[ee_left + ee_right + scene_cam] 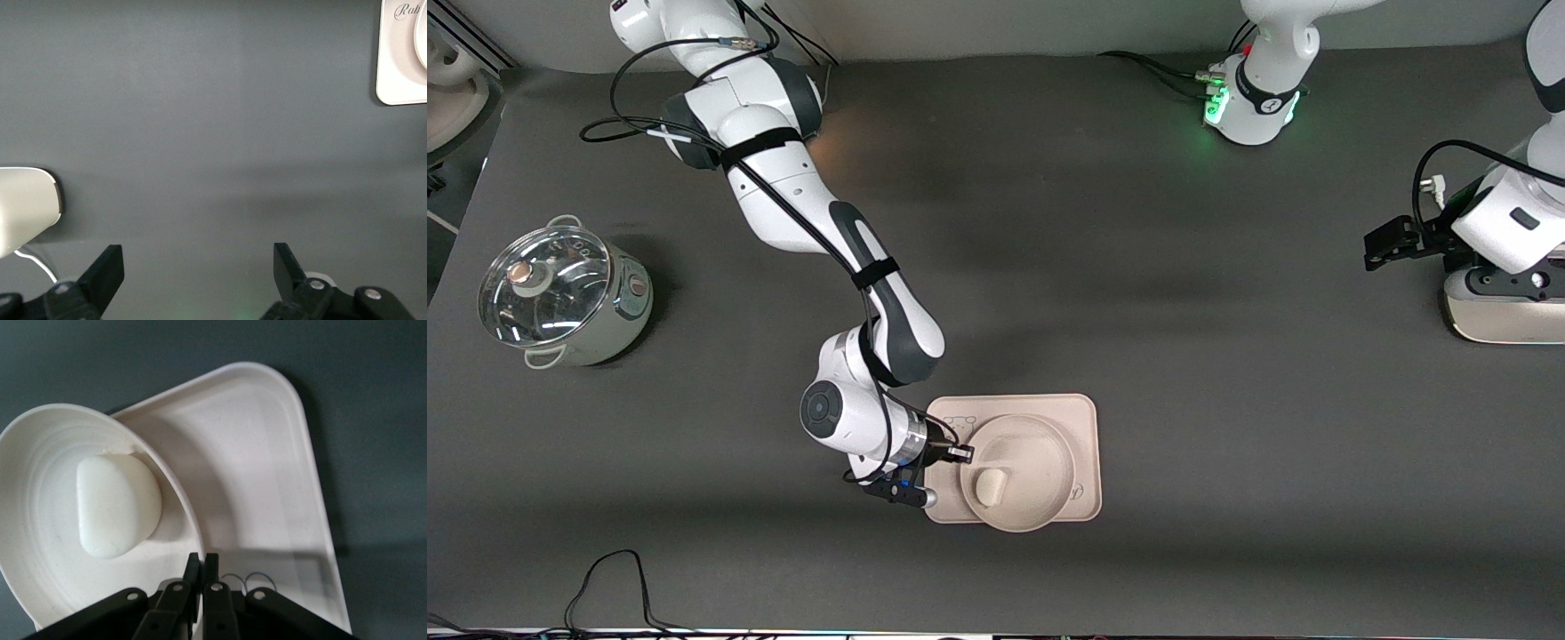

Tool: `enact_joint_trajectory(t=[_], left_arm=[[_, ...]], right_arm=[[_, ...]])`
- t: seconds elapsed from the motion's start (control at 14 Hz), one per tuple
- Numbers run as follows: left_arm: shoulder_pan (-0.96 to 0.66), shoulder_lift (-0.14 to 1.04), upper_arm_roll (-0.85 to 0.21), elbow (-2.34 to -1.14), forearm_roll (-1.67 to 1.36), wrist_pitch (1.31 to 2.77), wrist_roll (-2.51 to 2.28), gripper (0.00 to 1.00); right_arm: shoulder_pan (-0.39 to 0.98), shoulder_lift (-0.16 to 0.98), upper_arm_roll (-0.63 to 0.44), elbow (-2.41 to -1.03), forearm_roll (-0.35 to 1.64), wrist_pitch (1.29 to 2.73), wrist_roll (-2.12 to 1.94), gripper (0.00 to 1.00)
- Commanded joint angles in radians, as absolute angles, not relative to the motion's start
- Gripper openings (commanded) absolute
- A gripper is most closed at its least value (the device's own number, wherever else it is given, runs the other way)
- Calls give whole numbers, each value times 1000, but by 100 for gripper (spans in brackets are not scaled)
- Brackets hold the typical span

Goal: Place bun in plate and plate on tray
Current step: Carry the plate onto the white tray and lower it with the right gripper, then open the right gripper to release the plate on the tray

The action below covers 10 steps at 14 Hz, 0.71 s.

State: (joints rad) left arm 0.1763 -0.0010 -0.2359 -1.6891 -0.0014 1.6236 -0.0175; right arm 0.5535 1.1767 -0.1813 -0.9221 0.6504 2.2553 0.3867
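Observation:
The round cream plate (1032, 462) lies over the rectangular tray (1080, 418), and its rim reaches a little past the tray's edge nearer the front camera. The small off-white bun (990, 486) rests inside the plate. My right gripper (963, 454) is shut on the plate's rim at the side toward the right arm's end. In the right wrist view the plate (40, 440) sits tilted against the tray (267, 487), with the bun (117, 507) in it and the right gripper (203, 559) pinching the rim. My left gripper (1383, 244) waits open and empty over bare table; the left wrist view shows the left gripper (199, 263) open.
A metal pot with a glass lid (560, 298) stands at the right arm's end of the table. A beige appliance (1503, 320) sits at the left arm's end, under the left wrist. A black cable (605, 578) loops near the table edge closest to the front camera.

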Motion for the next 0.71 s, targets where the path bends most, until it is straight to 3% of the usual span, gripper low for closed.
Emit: enact_joint_trajectory(t=[0.0,0.07,0.14,0.36,0.64], left_arm=[[164,8,-230,-1666,-2,1612,-25,100],[164,8,-230,-1666,-2,1612,-25,100],[164,8,-230,-1666,-2,1612,-25,100],[164,8,-230,-1664,2,1614,-25,100],[163,8,-230,-1664,2,1614,-25,100]], right_arm=[[555,1114,-189,-995,660,2229,408,55],[555,1098,-189,-1006,657,2227,400,90],[555,1094,-189,-1012,654,2227,399,100],[555,1050,-190,-1025,647,2221,405,100],[560,798,-190,-1227,608,2154,410,100]])
